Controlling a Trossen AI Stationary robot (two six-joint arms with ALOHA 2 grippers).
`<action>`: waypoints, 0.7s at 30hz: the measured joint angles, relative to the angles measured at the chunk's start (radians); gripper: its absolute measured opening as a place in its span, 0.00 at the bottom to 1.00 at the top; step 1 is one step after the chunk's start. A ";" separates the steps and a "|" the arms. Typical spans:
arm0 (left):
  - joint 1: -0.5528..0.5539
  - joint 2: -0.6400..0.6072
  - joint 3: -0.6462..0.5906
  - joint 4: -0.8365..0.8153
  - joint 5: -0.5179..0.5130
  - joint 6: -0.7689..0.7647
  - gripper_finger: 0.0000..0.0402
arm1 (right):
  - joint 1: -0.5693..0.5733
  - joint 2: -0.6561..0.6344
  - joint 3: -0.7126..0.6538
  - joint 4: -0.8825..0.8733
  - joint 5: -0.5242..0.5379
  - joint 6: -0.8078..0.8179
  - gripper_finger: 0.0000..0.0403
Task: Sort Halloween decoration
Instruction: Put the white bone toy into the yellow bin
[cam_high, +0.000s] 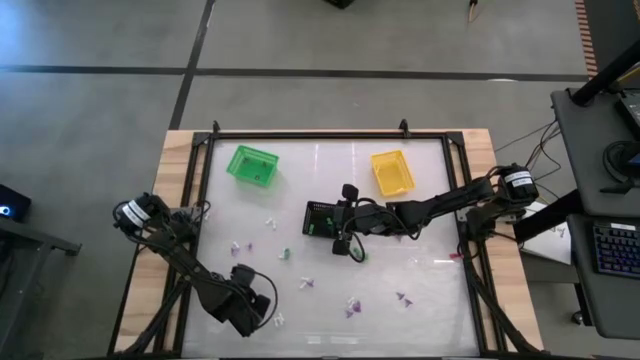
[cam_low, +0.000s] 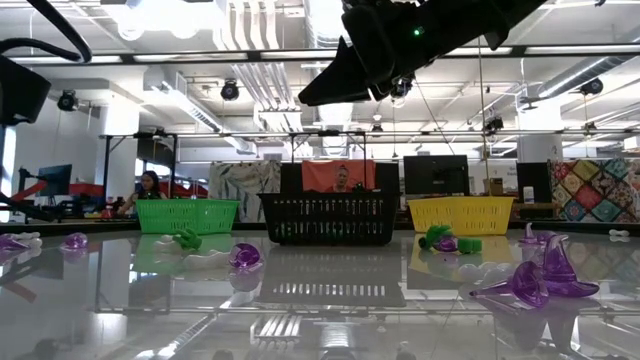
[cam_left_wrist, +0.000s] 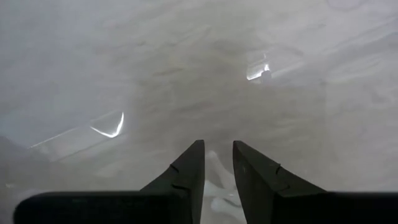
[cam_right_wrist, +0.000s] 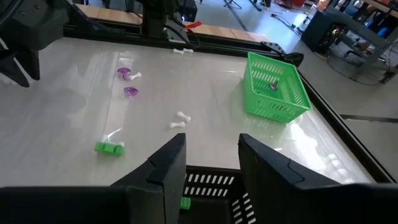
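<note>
Small trinkets of the Halloween decoration lie scattered on the white table: purple ones (cam_high: 350, 310) (cam_low: 540, 280), green ones (cam_high: 285, 254) (cam_low: 185, 238) and white ones (cam_high: 308, 284) (cam_right_wrist: 179, 120). My left gripper (cam_high: 262, 312) (cam_left_wrist: 217, 146) points straight down near the table's near left corner, part open over a white trinket (cam_left_wrist: 219, 180). My right gripper (cam_high: 330, 222) (cam_right_wrist: 211, 149) hangs open above the black basket (cam_high: 322, 218), pointing toward the table's left, with nothing between its fingers. A green piece (cam_right_wrist: 185, 202) shows under it at the black basket. My left gripper has not yet pinched the white trinket (cam_left_wrist: 217, 174) between its two fingers, which come at it from above, pointing down. The trinket shows only in the narrow gap between the fingers, at the table's surface. It is not yet lifted clear.
The green basket (cam_high: 253, 165) stands at the far left with a small piece inside (cam_right_wrist: 272, 85). The yellow basket (cam_high: 392, 172) stands at the far right. A black frame (cam_high: 330, 135) runs around the table's edge. People sit in the room beyond the table (cam_low: 341, 180).
</note>
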 joint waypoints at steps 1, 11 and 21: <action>-0.002 0.000 -0.005 0.012 0.000 0.000 0.16 | 0.000 0.000 0.000 -0.001 0.000 0.000 0.34; -0.008 -0.001 -0.021 0.037 0.000 -0.004 0.15 | 0.000 0.000 0.000 -0.007 0.000 0.000 0.33; -0.009 -0.001 -0.022 0.029 -0.035 0.055 0.01 | 0.000 0.000 0.000 -0.006 0.000 0.001 0.33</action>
